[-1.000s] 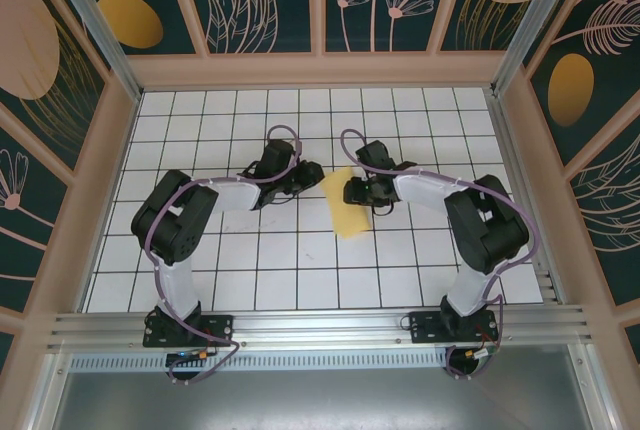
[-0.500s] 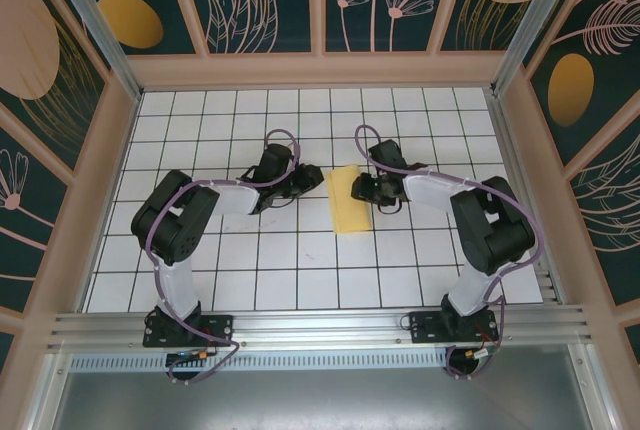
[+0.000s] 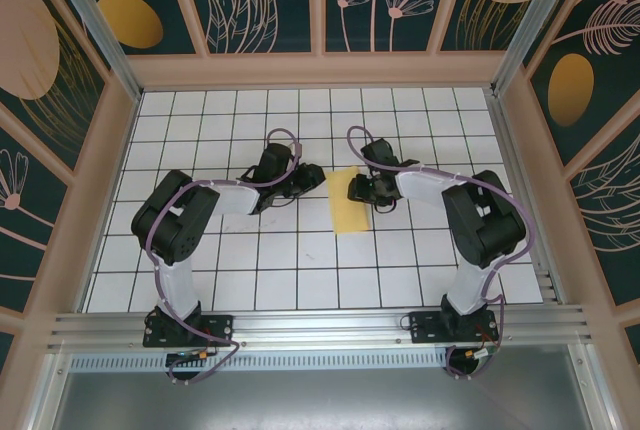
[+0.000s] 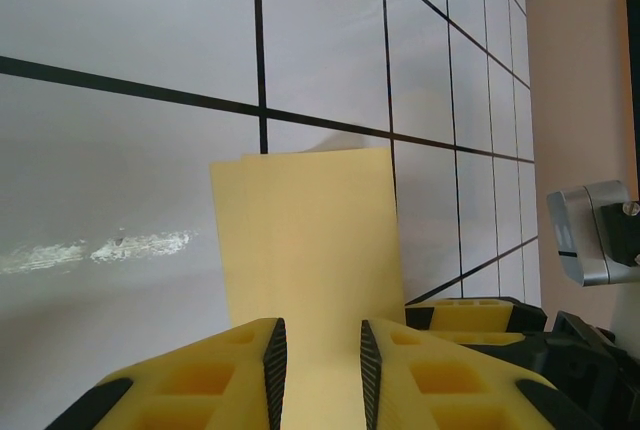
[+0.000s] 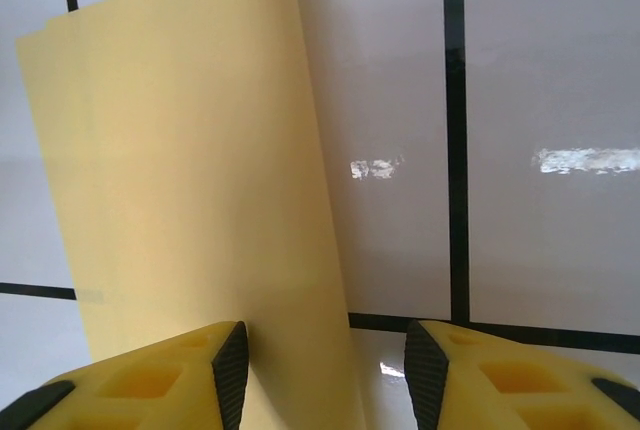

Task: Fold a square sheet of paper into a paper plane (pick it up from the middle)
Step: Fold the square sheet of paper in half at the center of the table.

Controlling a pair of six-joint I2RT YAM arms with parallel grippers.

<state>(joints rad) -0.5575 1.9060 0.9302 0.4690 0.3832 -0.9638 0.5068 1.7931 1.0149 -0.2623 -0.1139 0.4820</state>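
So the sheet of yellow paper [image 3: 350, 202] is lying flat around the middle of the white grid surface [image 3: 280, 260], and it looks like a rectangle rather than a square. The left wrist view [image 4: 300, 240] shows a slight offset along its far edge, so it reads as 2 layers stacked. From the top camera its long side runs roughly near to far, a bit tilted, and it sits right between the 2 end effectors. The left end effector [image 3: 318, 179] is at the far-left edge of the sheet. On its own camera [image 4: 316, 342] the yellow fingers [image 4: 225, 375] stand a narrow gap apart with paper showing through the gap, so nothing is pinched. The right end effector [image 3: 357, 190] is over the far-right part of the sheet. In its wrist view [image 5: 320, 338] the fingers are spread wider, and the paper's [image 5: 190, 150] edge runs down into the gap, so 1 finger is over paper and the other over bare tile. Can't tell if either one is actually touching the sheet
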